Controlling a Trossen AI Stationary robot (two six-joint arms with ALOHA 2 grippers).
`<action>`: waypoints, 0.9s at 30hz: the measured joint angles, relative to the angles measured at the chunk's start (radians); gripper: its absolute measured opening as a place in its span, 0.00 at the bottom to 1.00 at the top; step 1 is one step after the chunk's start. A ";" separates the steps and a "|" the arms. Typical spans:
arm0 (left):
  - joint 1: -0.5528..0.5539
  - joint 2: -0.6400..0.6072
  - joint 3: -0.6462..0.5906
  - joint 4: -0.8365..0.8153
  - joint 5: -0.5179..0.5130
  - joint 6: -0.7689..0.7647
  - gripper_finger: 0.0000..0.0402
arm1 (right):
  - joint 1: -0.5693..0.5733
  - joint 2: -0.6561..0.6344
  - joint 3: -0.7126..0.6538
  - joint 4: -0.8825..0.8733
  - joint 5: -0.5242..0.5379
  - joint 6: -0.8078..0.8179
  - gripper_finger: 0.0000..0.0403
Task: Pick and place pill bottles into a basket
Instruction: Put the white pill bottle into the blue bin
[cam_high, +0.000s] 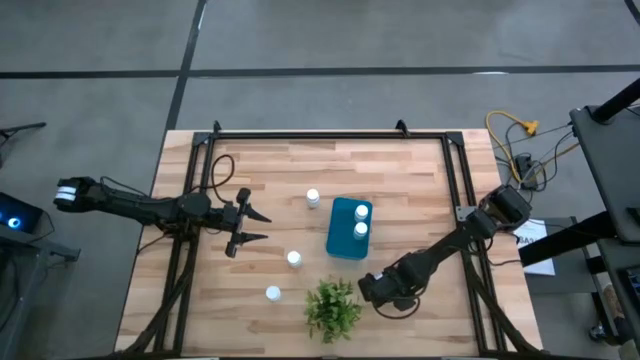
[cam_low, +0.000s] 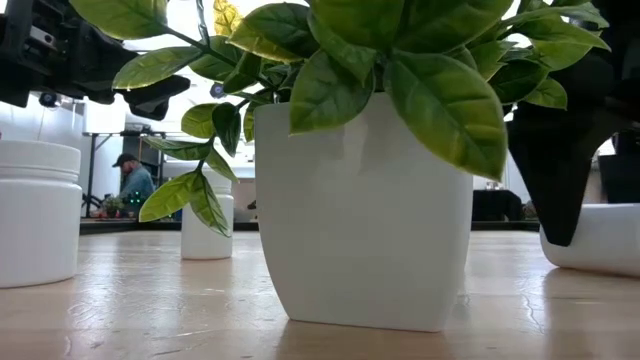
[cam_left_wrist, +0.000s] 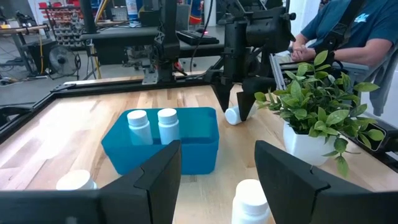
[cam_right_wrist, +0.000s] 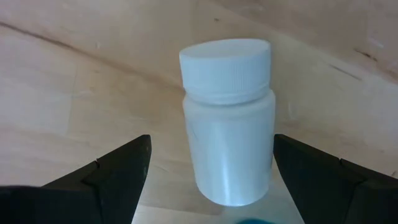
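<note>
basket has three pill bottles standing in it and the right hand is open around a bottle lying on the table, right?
Not quite: the basket holds two pill bottles, not three, as the high view and left wrist view show. The rest stands: the right hand is open around a bottle lying on the table.

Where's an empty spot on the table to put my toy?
Bare wood runs along the table's far edge, beyond the basket, and in the near left corner. It is crowded between the bottles, plant and right end effector.
</note>
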 joint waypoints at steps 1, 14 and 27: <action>0.000 0.000 0.000 0.000 0.000 0.000 0.47 | -0.003 0.000 0.000 0.000 0.000 -0.007 0.81; 0.000 0.002 0.000 0.000 0.000 0.000 0.47 | -0.016 0.000 0.007 -0.003 0.002 -0.084 0.81; 0.000 0.000 -0.002 0.000 0.000 0.000 0.47 | -0.037 0.000 0.000 0.002 0.025 -0.097 0.80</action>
